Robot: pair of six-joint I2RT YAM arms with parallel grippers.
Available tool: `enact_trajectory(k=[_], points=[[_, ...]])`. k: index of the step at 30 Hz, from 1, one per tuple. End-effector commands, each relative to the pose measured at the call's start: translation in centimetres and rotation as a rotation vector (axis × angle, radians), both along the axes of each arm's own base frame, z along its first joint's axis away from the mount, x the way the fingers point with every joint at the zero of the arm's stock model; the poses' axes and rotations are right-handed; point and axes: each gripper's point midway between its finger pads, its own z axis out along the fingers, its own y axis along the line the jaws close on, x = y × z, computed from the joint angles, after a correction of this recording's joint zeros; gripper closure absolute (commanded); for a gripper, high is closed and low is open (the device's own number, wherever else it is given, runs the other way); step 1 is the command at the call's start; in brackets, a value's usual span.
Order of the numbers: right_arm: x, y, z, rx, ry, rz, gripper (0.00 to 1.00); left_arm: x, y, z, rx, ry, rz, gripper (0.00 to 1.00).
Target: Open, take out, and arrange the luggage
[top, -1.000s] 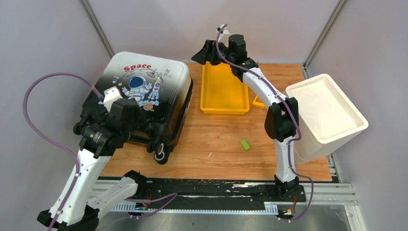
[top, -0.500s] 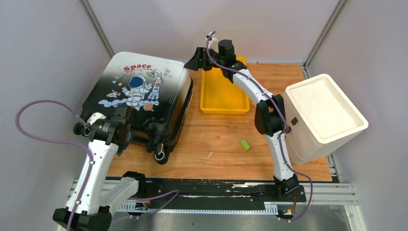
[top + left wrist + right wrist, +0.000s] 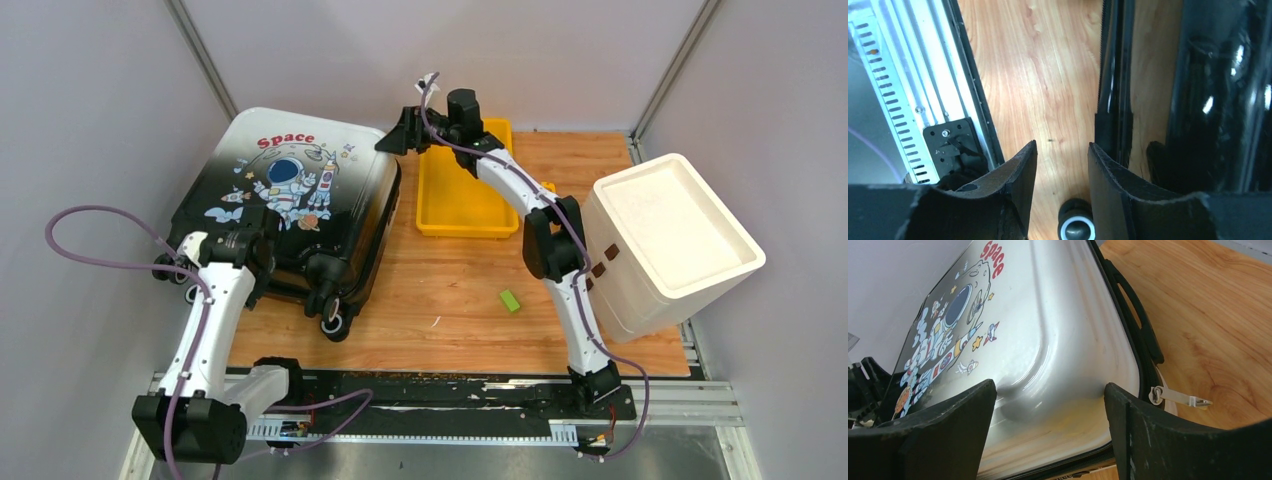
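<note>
Top external: yellow tray (image 3: 458,200) beside luggage (image 3: 300,190) (closed).

Closed astronaut luggage (image 3: 290,200) — flat, table's far-left corner

This is a robotics lab test cell. Plain grey partition walls (image 3: 90,100) on bare metal corner posts (image 3: 198,50) box in a light wooden tabletop (image 3: 450,290). A white-and-black left robot arm (image 3: 205,320) and its matching right robot arm (image 3: 582,320), trailing purple cables (image 3: 97,208), are bolted to a black base plate (image 3: 450,385) beside slotted aluminium rails (image 3: 898,100).
</note>
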Motion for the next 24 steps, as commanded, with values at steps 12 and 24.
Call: enact_trajectory(k=[12,24], points=[[-3.3,0.9,-1.7,-0.011,0.024,0.071,0.36,7.8,4.5,3.1,0.158,-0.136,0.029,0.51],[-4.2,0.1,-2.0,-0.034,0.050,0.058,0.39,15.8,5.2,4.6,0.212,-0.138,-0.106,0.51]])
